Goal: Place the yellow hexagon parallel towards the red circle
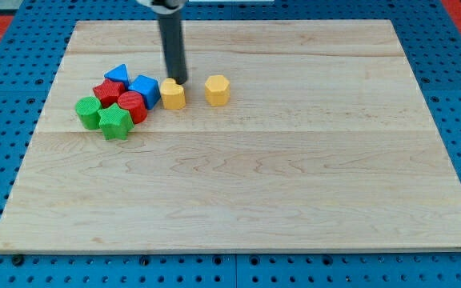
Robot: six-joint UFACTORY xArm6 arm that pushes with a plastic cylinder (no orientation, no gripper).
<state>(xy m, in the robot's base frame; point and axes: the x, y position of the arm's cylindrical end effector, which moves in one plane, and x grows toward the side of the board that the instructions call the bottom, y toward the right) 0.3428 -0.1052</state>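
Fingers: none fitted; my tip (179,82) sits just above a yellow block (173,94). Yellow hexagon (218,90) lies right of it (well apart from red circle (132,106)). Approach step; next, push hexagon level with circle.

No lettering, label, brand, number or sign can be read anywhere in this view: the wooden surface (238,176) is bare grain, the coloured blocks carry plain ridged faces, and the blue pegboard (6,72) around it shows only holes.
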